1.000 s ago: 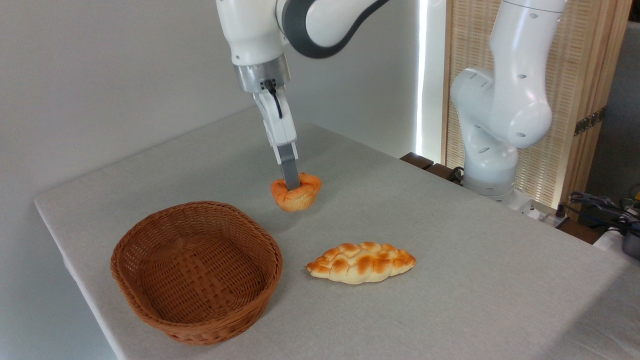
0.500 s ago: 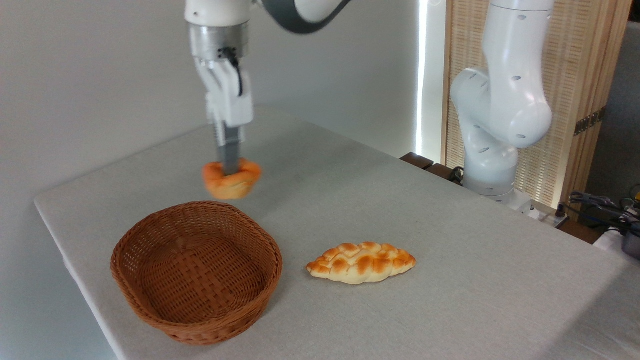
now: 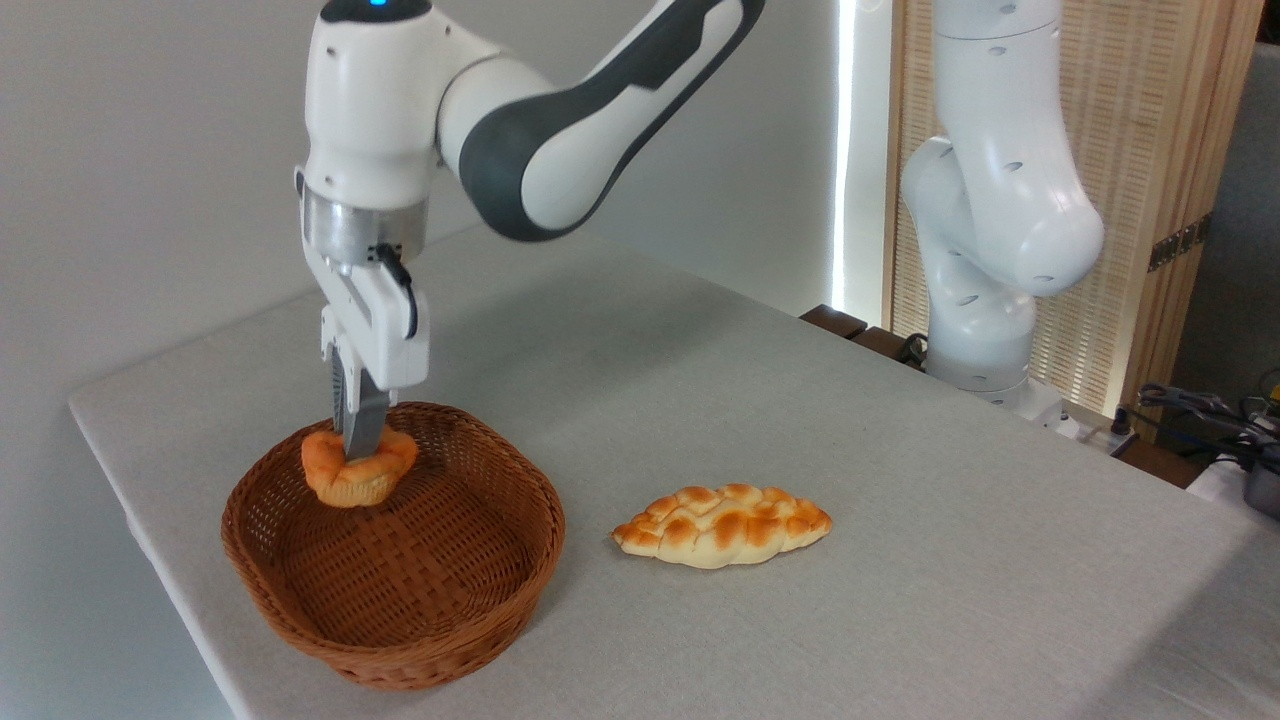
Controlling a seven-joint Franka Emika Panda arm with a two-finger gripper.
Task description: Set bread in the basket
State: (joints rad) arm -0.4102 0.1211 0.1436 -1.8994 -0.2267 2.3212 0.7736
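Robot lab or test room: white arm base (image 3: 985,300) bolted beside cloth-covered table (image 3: 900,520), bare grey wall upper left, wooden slat screen (image 3: 1160,150) upper right, cables (image 3: 1200,410) right edge

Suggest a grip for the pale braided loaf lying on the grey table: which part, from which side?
Probably the middle of the pale braided loaf, from straight above. It lies flat on the grey table with its long axis across the picture and both ends tapering, so the fingers should close across the short width. Nothing crowds it; the brown woven wicker basket sits apart to the left.
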